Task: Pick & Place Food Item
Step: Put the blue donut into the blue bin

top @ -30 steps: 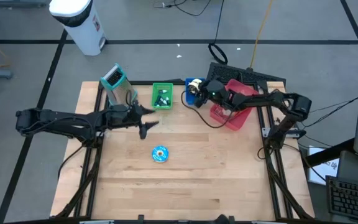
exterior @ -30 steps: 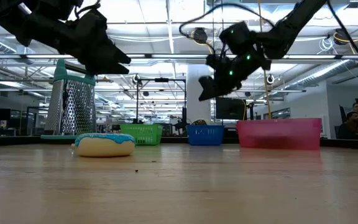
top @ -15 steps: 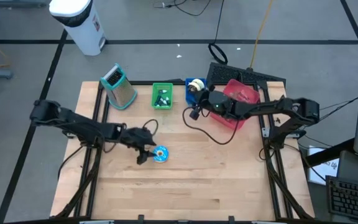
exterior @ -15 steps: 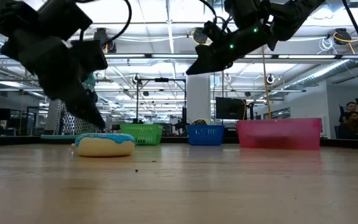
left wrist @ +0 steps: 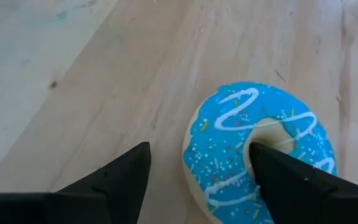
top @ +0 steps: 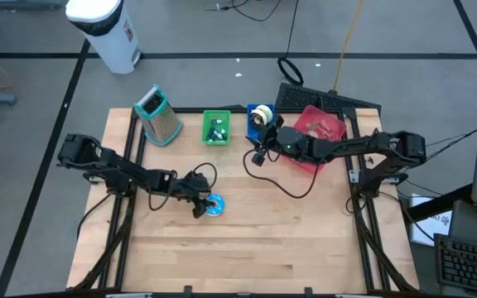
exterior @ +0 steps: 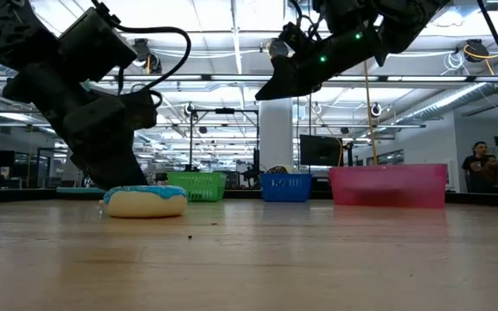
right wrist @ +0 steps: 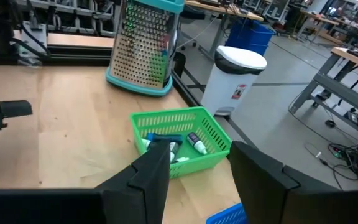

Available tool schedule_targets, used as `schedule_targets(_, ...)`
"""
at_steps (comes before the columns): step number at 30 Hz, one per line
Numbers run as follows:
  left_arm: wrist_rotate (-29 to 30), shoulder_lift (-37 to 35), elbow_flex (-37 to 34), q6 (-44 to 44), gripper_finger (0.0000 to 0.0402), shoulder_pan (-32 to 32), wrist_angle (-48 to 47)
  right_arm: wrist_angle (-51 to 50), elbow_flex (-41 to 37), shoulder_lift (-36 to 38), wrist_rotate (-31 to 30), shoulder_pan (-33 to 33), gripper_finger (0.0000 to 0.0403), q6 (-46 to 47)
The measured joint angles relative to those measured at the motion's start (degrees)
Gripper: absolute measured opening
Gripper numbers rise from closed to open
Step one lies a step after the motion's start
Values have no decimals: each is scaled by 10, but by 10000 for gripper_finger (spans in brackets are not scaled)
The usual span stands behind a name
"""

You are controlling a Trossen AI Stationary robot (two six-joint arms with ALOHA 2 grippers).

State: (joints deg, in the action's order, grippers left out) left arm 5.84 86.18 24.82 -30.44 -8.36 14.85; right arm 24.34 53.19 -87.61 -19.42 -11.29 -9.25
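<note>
Metal box grater [top: 159, 115] with teal top: upright at the counter's [top: 305, 240] far left corner.

Left gripper [top: 200, 206]: low over the counter, fingers [left wrist: 114, 180] spread wide; one finger stands in the hole of the blue-frosted donut [top: 213, 205], the other on the bare wood just outside its rim.

Blue-frosted donut: lies flat on the counter, left of centre, white icing lines and sprinkles on top.

Green basket [top: 216, 127]: far edge, right of the grater; holds small bottles and tubes.

Blue bin [top: 258, 118]: just right of the green basket; holds something round, but exactly what cannot be told.

Right gripper [top: 256, 154]: raised in the air near the blue bin, fingers [right wrist: 151, 174] part-way apart, holding nothing.

Pink bin [top: 315, 132]: far right; contents unclear.
</note>
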Motion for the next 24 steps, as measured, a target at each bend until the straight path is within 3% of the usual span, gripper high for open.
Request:
schedule_targets(4, -24, 6, 0, -10, 263, 0, -7, -4, 0, 0, 0, 6, 155, 2)
schedule_targets(9, -45, -7, 0, 19, 177, 1, 1, -4, 0, 0, 0, 13, 155, 34)
schedule_targets(16, -32, -59, -1, 123, 69, 26, 96, -9, 0, 0, 5, 26, 155, 114)
schedule_targets(21, -23, -106, -1, 216, 43, 54, 175, -66, 0, 2, 59, 37, 155, 133)
schedule_targets(24, 12, -125, -1, 262, 43, 68, 221, -139, 0, 13, 85, 40, 155, 176)
